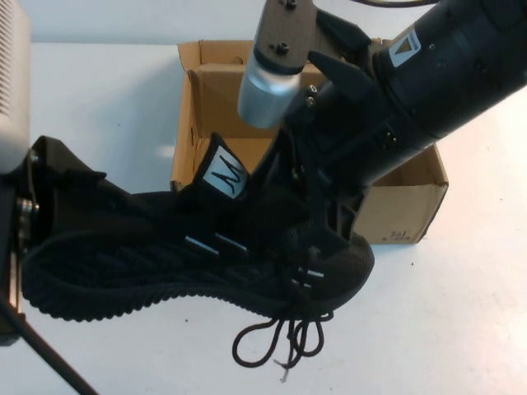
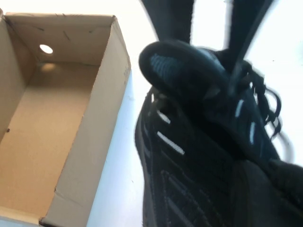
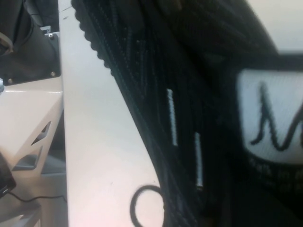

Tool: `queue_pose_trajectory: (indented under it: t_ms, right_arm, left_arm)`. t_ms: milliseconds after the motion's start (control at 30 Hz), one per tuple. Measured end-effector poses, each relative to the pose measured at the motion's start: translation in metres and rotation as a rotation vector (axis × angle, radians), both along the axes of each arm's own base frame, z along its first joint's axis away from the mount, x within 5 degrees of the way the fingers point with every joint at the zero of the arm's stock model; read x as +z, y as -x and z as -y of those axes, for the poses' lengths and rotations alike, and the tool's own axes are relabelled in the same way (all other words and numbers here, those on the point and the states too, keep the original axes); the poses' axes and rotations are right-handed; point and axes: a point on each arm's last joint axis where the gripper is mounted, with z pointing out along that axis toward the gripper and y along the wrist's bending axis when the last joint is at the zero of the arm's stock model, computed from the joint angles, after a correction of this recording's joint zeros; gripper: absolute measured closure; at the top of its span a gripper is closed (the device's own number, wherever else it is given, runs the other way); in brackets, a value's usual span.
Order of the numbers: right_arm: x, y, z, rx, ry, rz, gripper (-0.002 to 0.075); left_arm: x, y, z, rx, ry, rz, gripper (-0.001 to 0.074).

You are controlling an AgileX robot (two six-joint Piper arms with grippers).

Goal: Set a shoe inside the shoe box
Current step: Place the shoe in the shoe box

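Observation:
The black knit shoe point(image 1: 165, 263) is held up off the white table, sole toward the front, toe to the right, white tongue label point(image 1: 224, 177) facing up. My left gripper point(image 1: 45, 197) is shut on its heel at the left. My right gripper point(image 1: 325, 218) reaches down from the upper right and is closing on the laced front part. The brown shoe box point(image 1: 403, 206) stands open just behind the shoe and has nothing in it. The left wrist view shows the empty shoe box point(image 2: 94, 118) beside the shoe point(image 2: 189, 142). The right wrist view is filled by the shoe point(image 3: 156, 71).
Loose lace ends point(image 1: 280, 337) hang below the toe. The box's flap lid point(image 1: 206, 53) stands up at the back left. My left arm shows at the far left edge. The white table point(image 1: 461, 329) stretches to the right of the shoe.

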Motion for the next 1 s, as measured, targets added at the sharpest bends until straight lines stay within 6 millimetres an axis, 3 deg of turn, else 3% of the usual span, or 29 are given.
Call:
queue_pose_trajectory:
  t_ms: [67, 133, 400, 467, 633, 733, 1000]
  right_arm:
    - [0.0, 0.0, 0.0, -0.001, 0.002, 0.002, 0.0642]
    - [0.0, 0.0, 0.0, -0.001, 0.002, 0.002, 0.0676]
    - [0.0, 0.0, 0.0, -0.001, 0.005, 0.004, 0.0677]
    - [-0.001, -0.001, 0.0, -0.003, 0.011, 0.007, 0.0677]
    - [-0.007, -0.007, 0.002, -0.015, 0.07, 0.046, 0.0701]
    - [-0.01, -0.01, 0.005, -0.027, 0.114, 0.081, 0.071]
    - [-0.014, -0.022, 0.017, -0.084, 0.218, 0.153, 0.0711]
  left_arm:
    - [0.0, 0.0, 0.0, -0.001, 0.002, 0.003, 0.0715]
    - [0.0, 0.0, 0.0, -0.001, 0.004, 0.002, 0.0715]
    - [0.001, 0.0, 0.001, 0.023, 0.022, -0.024, 0.0693]
    - [0.003, -0.001, 0.002, 0.039, 0.056, -0.034, 0.0631]
    - [0.009, -0.002, 0.004, 0.102, 0.131, -0.071, 0.029]
    - [0.011, -0.005, 0.004, 0.148, 0.162, -0.081, 0.016]
    - [0.015, -0.017, -0.001, 0.306, 0.211, -0.043, 0.0101]
